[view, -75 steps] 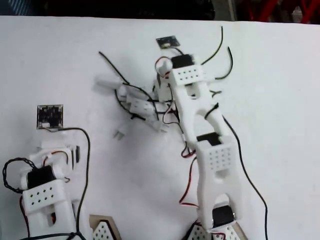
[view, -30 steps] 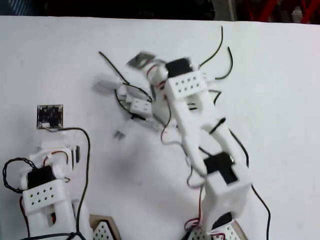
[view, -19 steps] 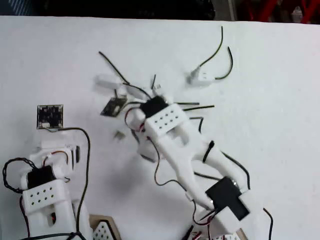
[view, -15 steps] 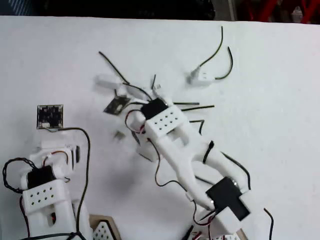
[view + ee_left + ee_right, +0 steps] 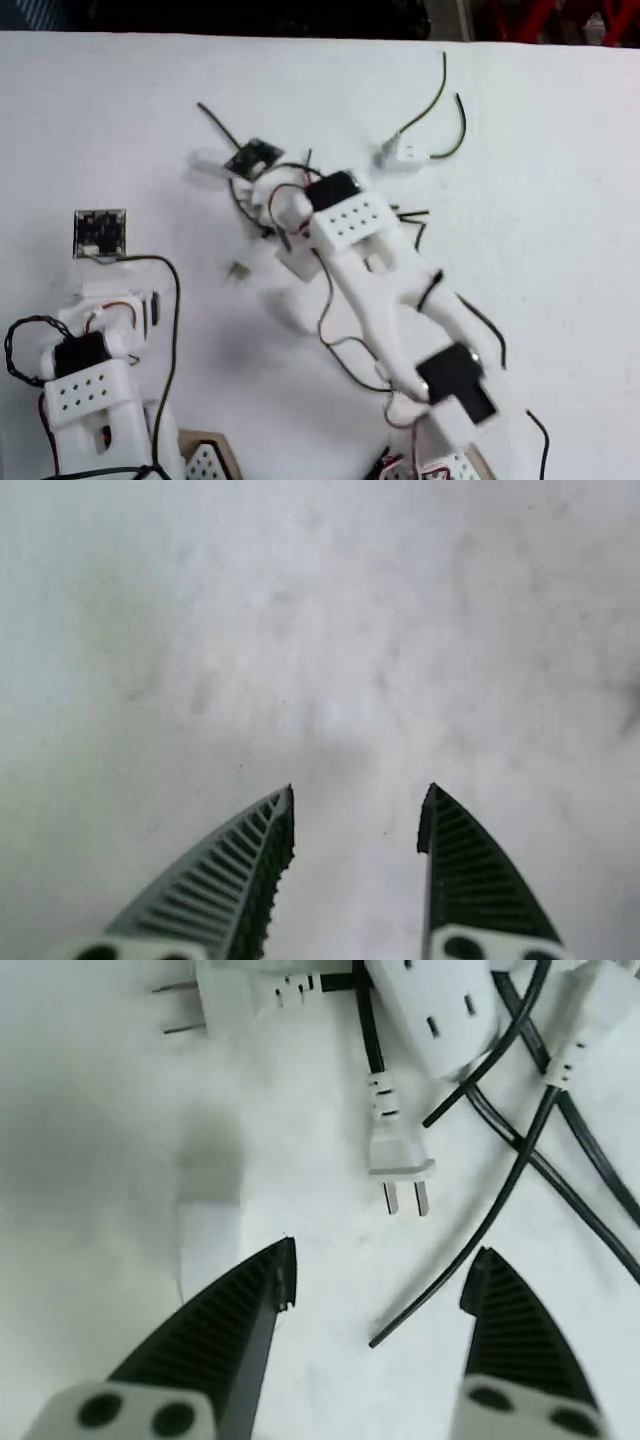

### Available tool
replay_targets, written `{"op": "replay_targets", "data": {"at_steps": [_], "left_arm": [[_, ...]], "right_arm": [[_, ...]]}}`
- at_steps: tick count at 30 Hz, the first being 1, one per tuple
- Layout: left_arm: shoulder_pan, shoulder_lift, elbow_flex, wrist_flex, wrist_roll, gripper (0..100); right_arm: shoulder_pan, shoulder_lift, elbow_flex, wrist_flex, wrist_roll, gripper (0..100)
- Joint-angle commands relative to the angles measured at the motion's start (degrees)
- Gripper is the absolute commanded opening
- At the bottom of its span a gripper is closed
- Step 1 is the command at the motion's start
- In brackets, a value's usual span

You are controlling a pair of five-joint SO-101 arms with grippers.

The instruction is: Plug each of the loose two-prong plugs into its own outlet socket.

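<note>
My right gripper (image 5: 386, 1250) is open just above the table. A white two-prong plug (image 5: 398, 1155) on a black cord lies just ahead of its fingertips, prongs pointing toward the gap. Beyond it sit a white outlet socket (image 5: 440, 1005) and a second plug (image 5: 225, 1000) with bare prongs. In the high view my right arm (image 5: 345, 220) stretches over the tangle of cords at mid-table. A small loose plug (image 5: 238, 270) lies left of it. Another white socket with cords (image 5: 400, 153) lies farther back. My left gripper (image 5: 360, 790) is open over bare table.
Black cords (image 5: 520, 1140) cross the table beside the right gripper. A white socket piece (image 5: 205, 163) lies at the back left of the tangle. My left arm (image 5: 90, 380) sits at the near left corner. The table's left and far right are bare white surface.
The right arm swung from the back of the table toward the left and near side, then shifted back again over the tangle; cords and plugs under it moved. The left arm kept still.
</note>
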Motion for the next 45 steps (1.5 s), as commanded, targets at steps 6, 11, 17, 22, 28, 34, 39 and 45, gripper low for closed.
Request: {"op": "replay_targets", "data": {"at_steps": [6,11,17,22,28,34,39,45], "left_arm": [[-0.31,-1.19,-0.09,-1.23,0.09,21],[-0.31,-1.19,-0.09,-1.23,0.09,21],[-0.31,-1.19,-0.09,-1.23,0.09,21],[-0.31,-1.19,-0.09,-1.23,0.09,21],[-0.31,-1.19,-0.09,-1.23,0.09,21],[-0.31,-1.19,-0.09,-1.23,0.09,21],[-0.31,-1.19,-0.09,-1.23,0.09,21],[-0.31,-1.19,-0.09,-1.23,0.09,21]], "right_arm": [[0.57,14.11,-13.19,-1.1,-0.35,25.1],[1.8,21.49,-20.4,0.66,-0.35,25.1],[5.49,30.2,-30.51,4.0,-0.26,25.1],[4.97,36.09,-37.45,9.01,0.18,25.1],[2.15,39.96,-42.2,13.23,0.18,25.1],[1.27,40.13,-42.64,14.46,0.18,18.5],[1.19,40.04,-42.64,14.46,0.26,6.2],[1.27,37.23,-43.08,14.73,0.26,1.8]]}}
